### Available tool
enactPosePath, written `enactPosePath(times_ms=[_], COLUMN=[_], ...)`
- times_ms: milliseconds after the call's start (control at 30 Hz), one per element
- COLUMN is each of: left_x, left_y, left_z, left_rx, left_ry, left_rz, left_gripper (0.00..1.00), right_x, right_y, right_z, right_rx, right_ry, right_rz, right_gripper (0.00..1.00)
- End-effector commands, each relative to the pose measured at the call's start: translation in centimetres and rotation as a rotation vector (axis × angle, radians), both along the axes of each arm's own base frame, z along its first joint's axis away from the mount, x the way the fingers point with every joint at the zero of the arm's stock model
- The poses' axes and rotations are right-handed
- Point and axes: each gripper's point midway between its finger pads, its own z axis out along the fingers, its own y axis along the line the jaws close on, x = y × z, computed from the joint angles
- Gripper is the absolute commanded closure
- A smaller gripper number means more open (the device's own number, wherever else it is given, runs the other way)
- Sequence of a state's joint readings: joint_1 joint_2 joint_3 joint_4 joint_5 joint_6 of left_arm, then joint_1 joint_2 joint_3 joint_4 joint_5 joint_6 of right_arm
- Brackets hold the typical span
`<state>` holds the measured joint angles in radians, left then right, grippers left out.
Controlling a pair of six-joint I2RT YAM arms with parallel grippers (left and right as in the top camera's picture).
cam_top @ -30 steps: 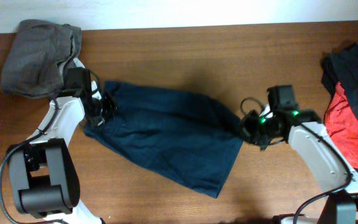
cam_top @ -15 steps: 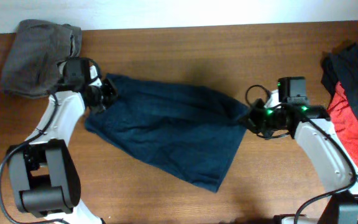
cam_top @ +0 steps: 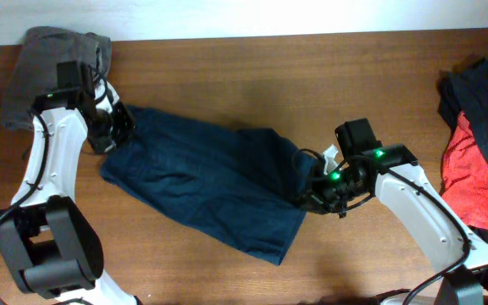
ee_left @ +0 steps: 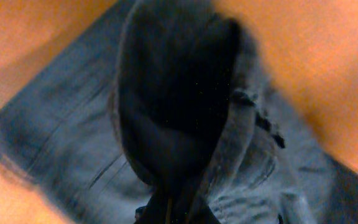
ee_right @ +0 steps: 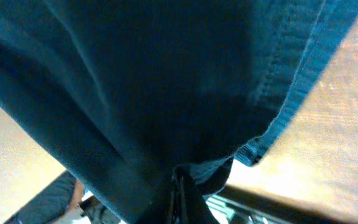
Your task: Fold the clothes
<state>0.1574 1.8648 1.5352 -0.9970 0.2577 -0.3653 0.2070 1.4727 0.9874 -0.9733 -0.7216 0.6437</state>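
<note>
I hold the garment (cam_top: 202,182) clamped at both ends, left gripper (cam_top: 113,129) and right gripper (cam_top: 312,193). Its long axis runs slantwise between them.

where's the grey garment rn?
Overhead view: the grey garment sits bunched at the far left corner of the table, just behind the left gripper, beside the navy garment.

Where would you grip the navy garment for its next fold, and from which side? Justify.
Take its free lower corner, coming from above on the near side: the navy garment lies flat there with its hem exposed, while the left gripper and right gripper hold its left and right ends.
</note>
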Motion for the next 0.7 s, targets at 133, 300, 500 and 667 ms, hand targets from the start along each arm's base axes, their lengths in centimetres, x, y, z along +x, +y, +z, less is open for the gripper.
enactPosePath(times_ms=[133, 300, 500, 667], left_x=[-3.6, -5.1, -6.6, -7.5], left_y=[4.7, 6.3, 7.8, 8.3], left_z=[0.2, 0.3, 0.3, 0.3], left_rx=[0.177, 0.191, 0.18, 0.178], left_ry=[0.157, 0.211, 0.255, 0.285], left_rz=[0.04, 0.078, 0.101, 0.099], left_gripper=[0.99, 0.99, 0.99, 0.91], right_x=[-1.4, -3.0, -5.2, -5.8], right_y=[0.8, 2.5, 3.9, 4.0], right_z=[0.4, 0.4, -0.4, -1.0], right_rx=[-0.001, -0.008, -0.088, -0.112], right_ry=[-0.01, 0.025, 0.071, 0.093], right_rz=[0.088, 0.136, 0.18, 0.197], right_gripper=[0.96, 0.96, 0.91, 0.61])
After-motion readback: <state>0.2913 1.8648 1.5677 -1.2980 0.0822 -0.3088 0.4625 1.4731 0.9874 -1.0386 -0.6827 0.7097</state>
